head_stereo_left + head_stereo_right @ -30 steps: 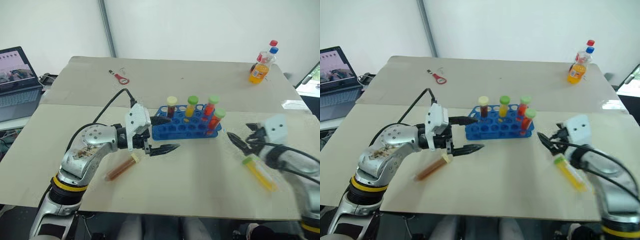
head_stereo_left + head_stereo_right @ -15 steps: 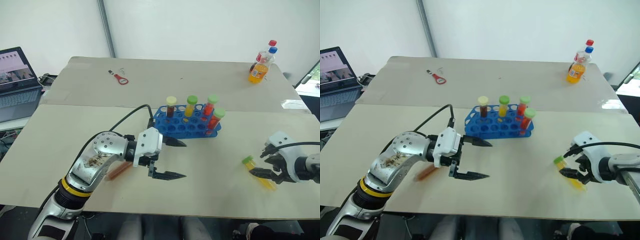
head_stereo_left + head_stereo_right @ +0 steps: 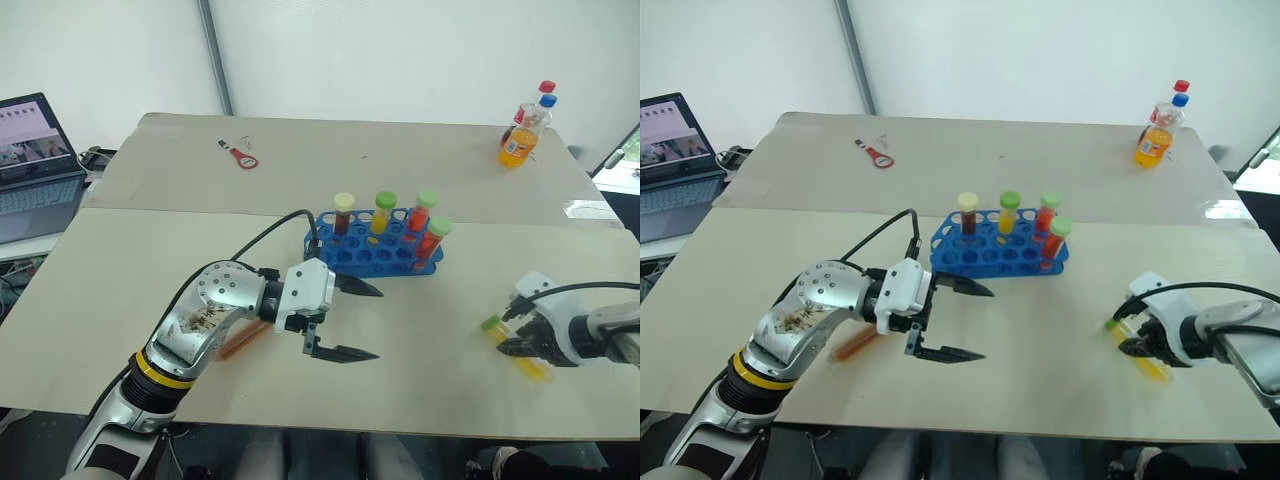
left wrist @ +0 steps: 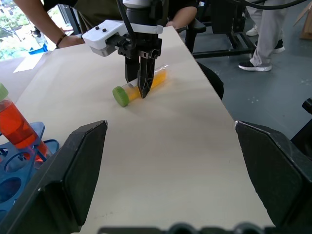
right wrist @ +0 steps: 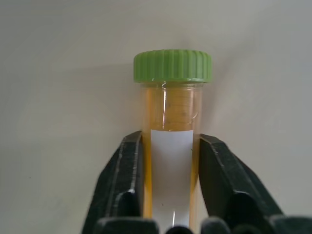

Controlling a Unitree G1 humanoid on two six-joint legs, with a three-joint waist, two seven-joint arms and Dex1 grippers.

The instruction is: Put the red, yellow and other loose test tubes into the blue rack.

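Item 1: clear plastic tube of yellow liquid with a ribbed green screw cap [image 5: 171, 126]. It lies flat on the matte beige worktop [image 3: 450, 330] near your right front edge, cap end toward the rack. Your right pincer [image 4: 141, 73] is clenched on its barrel just behind the cap, fingers [image 5: 122, 180] square across the long axis on either side of a white label. The lift therefore turns on swinging that axis upright.

Item 2: bright blue plastic rack with round holes [image 3: 375, 255], well apart to the left of the tube and nearer mid-worktop. It already carries 4 capped tubes upright; most front holes look free.

Item 3: clear tube of brown liquid [image 3: 240, 343], lying beside your left forearm.

Item 4: left pincer [image 3: 345, 320], released, black tapered fingers spread wide, grasping nothing, near the rack's front.
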